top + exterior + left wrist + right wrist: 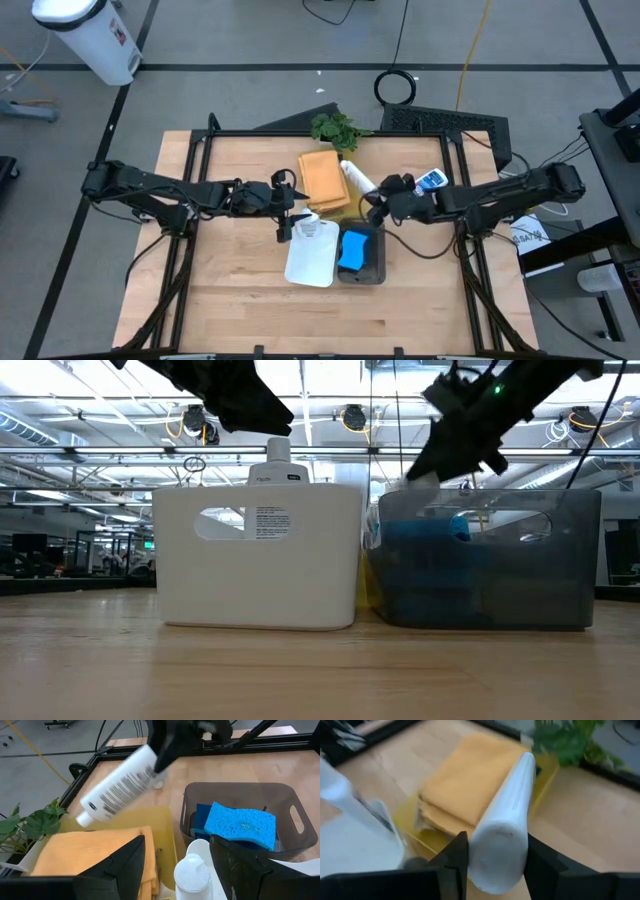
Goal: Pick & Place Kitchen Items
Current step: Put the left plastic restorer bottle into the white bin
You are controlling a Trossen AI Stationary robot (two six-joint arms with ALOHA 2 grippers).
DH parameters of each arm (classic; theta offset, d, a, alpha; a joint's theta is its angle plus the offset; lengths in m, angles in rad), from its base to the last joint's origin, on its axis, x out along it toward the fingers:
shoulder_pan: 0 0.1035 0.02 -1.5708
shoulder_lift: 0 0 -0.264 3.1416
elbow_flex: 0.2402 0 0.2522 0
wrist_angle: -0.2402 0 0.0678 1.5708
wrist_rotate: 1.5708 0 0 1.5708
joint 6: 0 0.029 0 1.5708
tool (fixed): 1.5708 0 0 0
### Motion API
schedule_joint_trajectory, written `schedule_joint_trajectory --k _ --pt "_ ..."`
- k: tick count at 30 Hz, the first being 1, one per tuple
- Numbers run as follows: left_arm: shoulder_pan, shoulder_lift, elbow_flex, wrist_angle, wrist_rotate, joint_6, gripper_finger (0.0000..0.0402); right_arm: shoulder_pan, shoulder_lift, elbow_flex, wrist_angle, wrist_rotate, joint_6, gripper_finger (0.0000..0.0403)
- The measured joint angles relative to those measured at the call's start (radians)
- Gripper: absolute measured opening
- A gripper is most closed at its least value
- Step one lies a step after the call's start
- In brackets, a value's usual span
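1. Right gripper [492, 852] is clamped on the base of a white bottle [357, 179], held above the table, long axis running away toward the plant [336, 128].
2. White bin [311, 252] lies left and nearer (another bottle [194, 875] already inside).
3. Grey bin [375, 268] with blue sponge [353, 249] sits directly below.
4. Left gripper [287, 213], fingers apart and empty, crowds the white bin.
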Motion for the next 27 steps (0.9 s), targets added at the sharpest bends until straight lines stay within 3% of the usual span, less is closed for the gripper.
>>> schedule_joint_trajectory --k 8,17,21,27 --pt "0.001 0.0 0.0 0.03 0.0 0.001 0.0227 0.035 -0.104 0.0 0.147 0.09 -0.208 0.0117" --pt "0.002 0.0 0.0 0.318 0.002 0.046 0.0227 0.128 -0.119 0.0 0.711 0.096 -0.727 0.0117" --pt "0.011 0.0 0.0 0.503 0.106 0.108 0.0227 0.163 -0.091 0.0 0.878 -0.028 -0.876 0.0118" --pt "0.053 0.0 0.0 0.726 0.331 0.112 0.0227 0.172 -0.034 0.0 1.037 -0.228 -0.94 0.0117"
